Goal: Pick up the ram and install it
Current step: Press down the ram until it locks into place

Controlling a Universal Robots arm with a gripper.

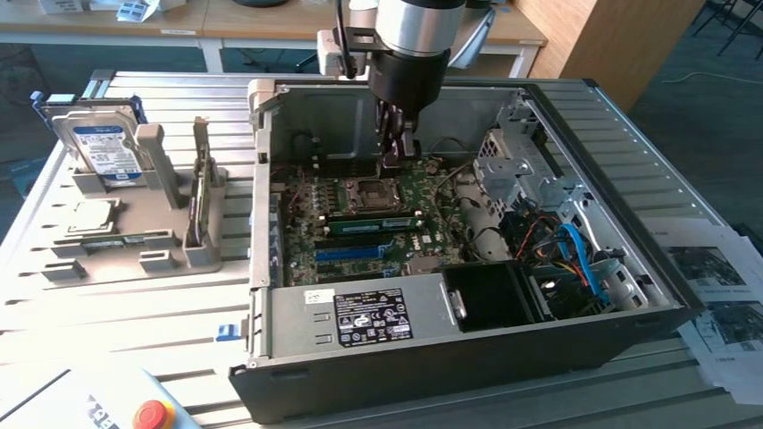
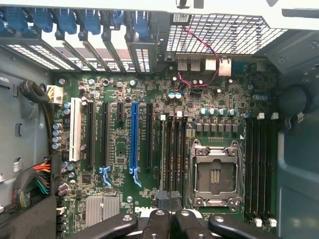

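The ram (image 1: 375, 222) is a long green stick lying along a slot on the motherboard (image 1: 357, 255), just in front of the empty CPU socket (image 1: 367, 190), inside the open computer case (image 1: 477, 357). My gripper (image 1: 399, 159) hangs over the far side of the board, above and behind the ram and apart from it. Its fingers are shut with nothing visible between them. In the wrist view the shut gripper (image 2: 169, 219) points down at the dark memory slots (image 2: 172, 149) beside the CPU socket (image 2: 214, 172); the ram is hard to tell edge-on there.
A grey holder (image 1: 131, 223) stands at the exterior view's left of the case, carrying a hard drive (image 1: 102, 147) and a dark expansion card (image 1: 203, 183). Cables and a drive cage (image 1: 524, 170) crowd the case's right side. A red stop button (image 1: 149, 414) sits near the front; papers (image 1: 716, 268) lie at the right.
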